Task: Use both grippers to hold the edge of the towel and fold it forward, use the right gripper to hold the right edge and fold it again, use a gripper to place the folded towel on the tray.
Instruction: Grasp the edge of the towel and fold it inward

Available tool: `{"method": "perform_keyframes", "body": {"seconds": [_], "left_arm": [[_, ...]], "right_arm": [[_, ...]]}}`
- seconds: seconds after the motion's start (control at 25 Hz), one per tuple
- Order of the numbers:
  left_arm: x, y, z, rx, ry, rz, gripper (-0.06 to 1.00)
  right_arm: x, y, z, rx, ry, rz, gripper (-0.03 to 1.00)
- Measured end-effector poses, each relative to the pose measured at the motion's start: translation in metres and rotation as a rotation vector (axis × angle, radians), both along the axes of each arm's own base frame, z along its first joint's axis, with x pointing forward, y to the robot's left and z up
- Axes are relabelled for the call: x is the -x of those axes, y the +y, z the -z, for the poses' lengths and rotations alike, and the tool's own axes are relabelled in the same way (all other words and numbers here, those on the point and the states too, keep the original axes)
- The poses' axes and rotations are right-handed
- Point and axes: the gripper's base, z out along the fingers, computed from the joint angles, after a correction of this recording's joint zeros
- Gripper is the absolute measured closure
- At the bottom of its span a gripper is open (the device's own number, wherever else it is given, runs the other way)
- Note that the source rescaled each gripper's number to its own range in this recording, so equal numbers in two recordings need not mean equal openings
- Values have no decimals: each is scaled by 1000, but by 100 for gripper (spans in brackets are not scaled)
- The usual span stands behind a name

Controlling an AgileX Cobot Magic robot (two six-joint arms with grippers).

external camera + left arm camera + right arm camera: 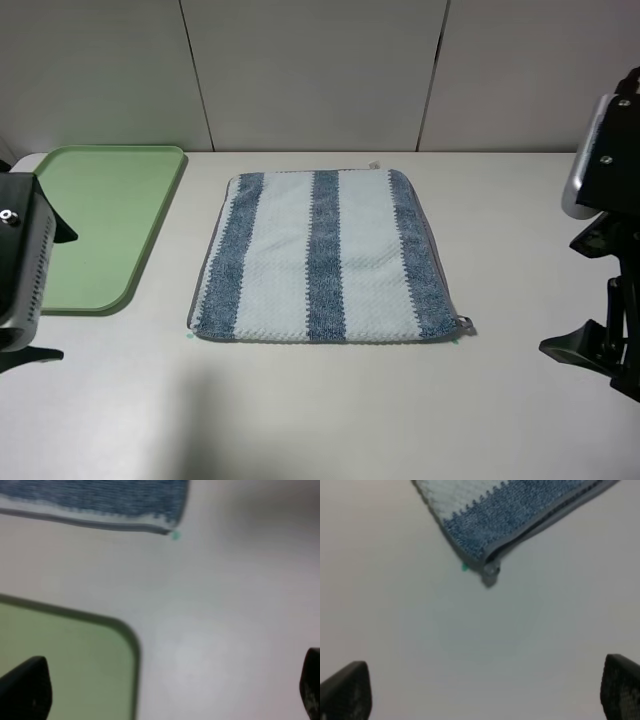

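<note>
White table [320, 415] with a striped towel [325, 255] lying flat at its middle, first fold apparently not yet begun.
The towel's near edge faces the arms, and each wrist view catches one near corner. The green tray [95, 220] sits just beside it to the left, with nothing on it. The left gripper [167, 685] and right gripper [480, 687] hang well apart from the cloth, jaws spread wide, holding nothing. Next, by my reading, both must come in low to the near corners, pinch the edge together and carry it forward evenly.
</note>
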Motion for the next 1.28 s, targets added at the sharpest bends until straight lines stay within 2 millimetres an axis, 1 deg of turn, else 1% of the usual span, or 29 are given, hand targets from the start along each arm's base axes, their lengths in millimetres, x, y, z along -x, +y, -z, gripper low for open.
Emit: {"method": "perform_keyframes", "body": {"seconds": [0.2,0.4,0.88,1.28], "left_arm": [[-7,-1,-4,-3,-93,29,-4],[-11,-2,-3,-31,-122,93,-4],[-42,-15,34,-119,-25,148,-3],[-60,-24,62,-160,15,227,-3]], "right_arm": [[-13,2,8,99,-29,-54,-3],[-25,6,14,134,-60,-84,-3],[-46,20,39,184,-29,-129,-3],[-63,30,66,243,0,-185,-3]]}}
